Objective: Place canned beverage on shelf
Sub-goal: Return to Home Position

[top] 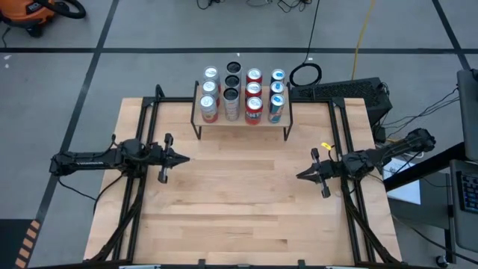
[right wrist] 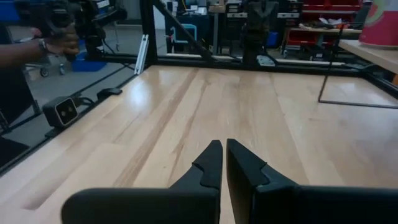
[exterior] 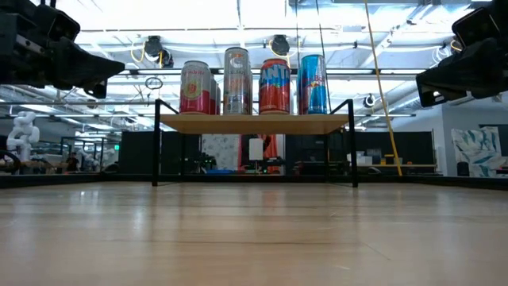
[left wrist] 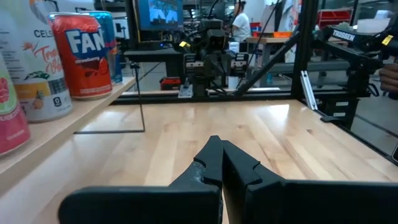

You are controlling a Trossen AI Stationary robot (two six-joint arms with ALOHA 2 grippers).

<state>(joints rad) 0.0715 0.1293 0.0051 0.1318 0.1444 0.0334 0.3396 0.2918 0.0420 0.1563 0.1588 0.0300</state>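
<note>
The left gripper (top: 184,158) sits at the left middle of the high view and points toward the frame's centre. Its two fingers are pressed together with nothing between them, and in the left wrist view the fingertips (left wrist: 211,155) meet along a single seam. The right gripper (top: 301,175) sits at the right middle of the high view and points back toward the centre. Its fingers are likewise pressed together and hold nothing. The two tips are well apart. Only bare planks of the tabletop (top: 239,202) lie between them, and between each tip and the shelf. In the low view both arms hang in the upper corners, above the table surface. The shelf (top: 243,122) stands at the upper centre of the high view on thin black legs, well apart from both grippers. Its light wooden board carries twelve upright cans in four columns of three. From frame left to frame right these are the pink and white cans (top: 210,93), the silver cans (top: 231,93), the red cans (top: 254,96) and the blue cans (top: 277,93). In the low view the front row hides the cans behind it. A black frame rail (right wrist: 199,60) borders the table edge. A yellow tag (top: 326,147) lies just beside the right arm. A black cable coil (top: 305,75) lies beyond the table, just up and right of the shelf. An orange vacuum (top: 33,13) occupies the upper left corner. A person's hand (right wrist: 59,40) shows at the upper left of the right wrist view, off the table.
</note>
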